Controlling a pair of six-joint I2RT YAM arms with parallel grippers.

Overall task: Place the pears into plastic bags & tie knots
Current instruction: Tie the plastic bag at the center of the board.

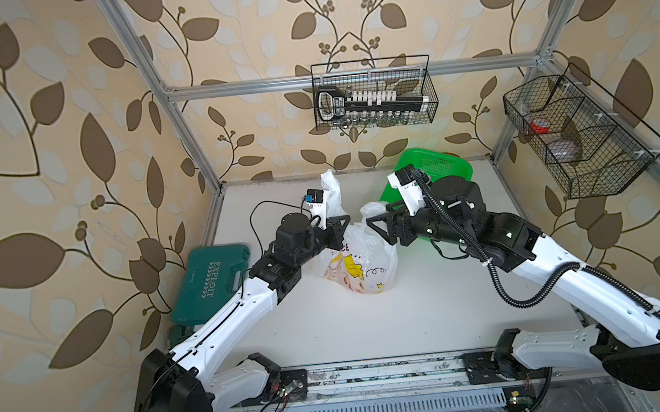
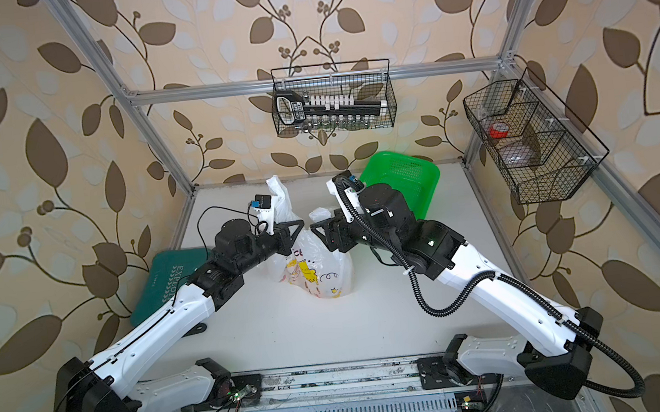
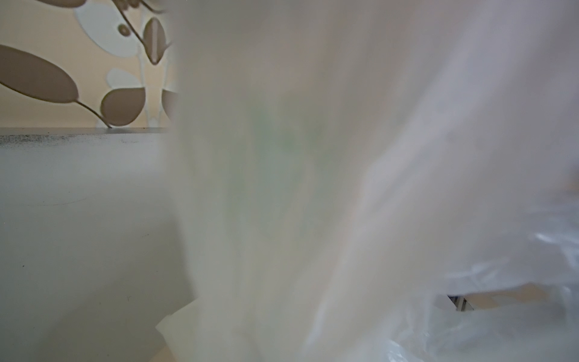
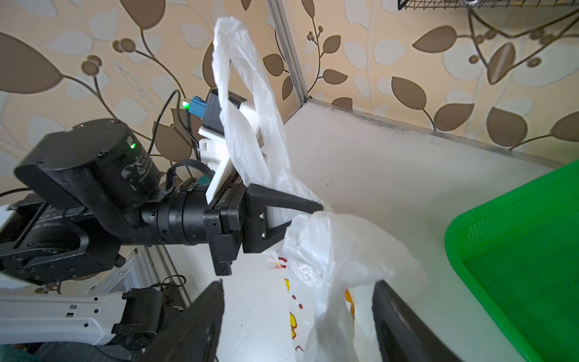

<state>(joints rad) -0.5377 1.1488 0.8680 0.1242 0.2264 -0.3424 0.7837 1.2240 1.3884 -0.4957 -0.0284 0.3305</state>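
A translucent white plastic bag (image 1: 361, 262) with a yellow-red cartoon print stands mid-table in both top views (image 2: 318, 271). My left gripper (image 1: 344, 220) is shut on one handle loop (image 4: 244, 94), which stands up above its fingers (image 4: 300, 205). That bag film (image 3: 313, 188) fills most of the left wrist view and hides the left jaws. My right gripper (image 4: 297, 313) is open, its dark fingers (image 4: 398, 319) wide apart, and the other handle loop (image 4: 329, 250) droops between them. The pears are hidden inside the bag. Knots are out of view.
A green perforated basket (image 1: 433, 167) sits just behind my right arm, close to the right gripper (image 4: 517, 266). A dark green tool case (image 1: 211, 282) lies at the table's left edge. Two black wire baskets (image 1: 373, 94) (image 1: 575, 131) hang on the frame.
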